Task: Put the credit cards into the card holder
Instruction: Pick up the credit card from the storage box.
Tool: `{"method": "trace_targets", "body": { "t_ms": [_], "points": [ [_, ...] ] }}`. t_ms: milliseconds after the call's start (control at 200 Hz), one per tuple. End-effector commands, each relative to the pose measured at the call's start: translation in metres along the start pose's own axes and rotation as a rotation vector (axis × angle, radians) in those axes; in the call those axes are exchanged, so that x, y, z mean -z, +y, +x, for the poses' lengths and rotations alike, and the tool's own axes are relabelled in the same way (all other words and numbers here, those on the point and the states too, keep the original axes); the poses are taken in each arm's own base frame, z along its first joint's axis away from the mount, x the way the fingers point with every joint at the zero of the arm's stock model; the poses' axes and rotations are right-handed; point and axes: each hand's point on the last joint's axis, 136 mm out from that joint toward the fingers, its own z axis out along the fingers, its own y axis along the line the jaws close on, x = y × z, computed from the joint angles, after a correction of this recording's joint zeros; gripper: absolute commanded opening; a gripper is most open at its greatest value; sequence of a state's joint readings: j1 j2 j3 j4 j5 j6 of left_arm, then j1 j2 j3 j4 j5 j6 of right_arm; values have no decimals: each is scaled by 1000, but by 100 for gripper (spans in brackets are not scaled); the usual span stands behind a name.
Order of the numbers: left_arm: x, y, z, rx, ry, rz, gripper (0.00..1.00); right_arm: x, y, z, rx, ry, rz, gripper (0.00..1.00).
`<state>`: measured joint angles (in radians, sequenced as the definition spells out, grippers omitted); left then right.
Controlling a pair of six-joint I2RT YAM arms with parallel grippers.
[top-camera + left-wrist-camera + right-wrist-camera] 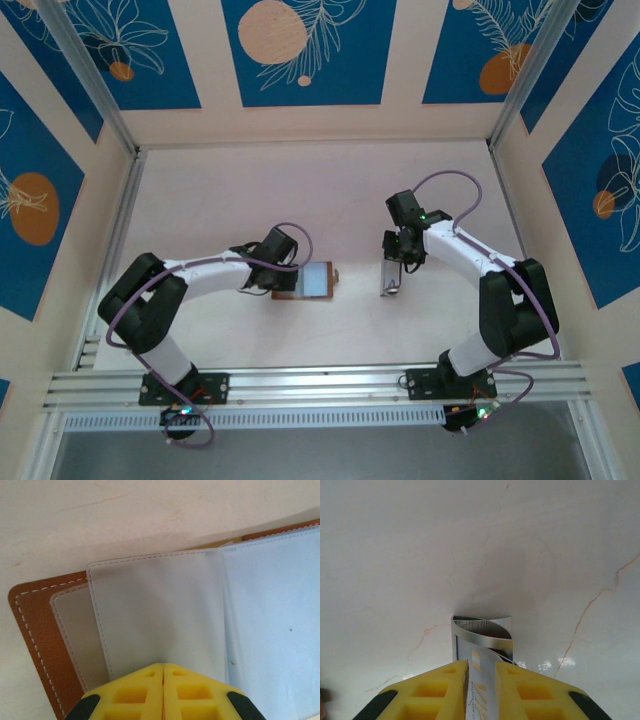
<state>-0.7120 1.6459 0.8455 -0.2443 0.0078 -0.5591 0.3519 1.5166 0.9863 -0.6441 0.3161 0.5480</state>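
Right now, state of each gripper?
Left gripper: shut, over a clear pocket of the brown leather card holder; grip unclear.
Right gripper: part open around the thin silver rectangular credit card.

Right claw hides lettering (possibly "VIP") on the credit card.

Gap btw wallet, card.

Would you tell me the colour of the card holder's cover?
The card holder is brown with white stitching; left wrist view.
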Motion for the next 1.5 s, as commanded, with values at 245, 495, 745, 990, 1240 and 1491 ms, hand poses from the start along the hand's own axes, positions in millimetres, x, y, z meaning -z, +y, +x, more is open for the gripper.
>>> {"method": "trace_targets", "body": {
  "t_ms": [245, 495, 745, 990, 1240, 1491],
  "points": [
    [-20, 18, 41, 11, 141, -57, 7, 14, -4, -12, 30, -61, 57, 22],
    [-20, 18, 42, 10, 145, -58, 7, 9, -1, -14, 56, -61, 89, 22],
    [-20, 19, 42, 12, 144, -60, 7, 4, -2, -12, 62, -44, 102, 22],
    [-19, 19, 43, 12, 142, -59, 7, 2, -2, -11, 71, -41, 120, 22],
    [-18, 18, 42, 12, 140, -57, 7, -3, -3, -7, 80, -25, 136, 21],
    [-18, 18, 43, 11, 141, -57, 7, 2, -3, -7, 87, -40, 148, 21]
  ]
}}
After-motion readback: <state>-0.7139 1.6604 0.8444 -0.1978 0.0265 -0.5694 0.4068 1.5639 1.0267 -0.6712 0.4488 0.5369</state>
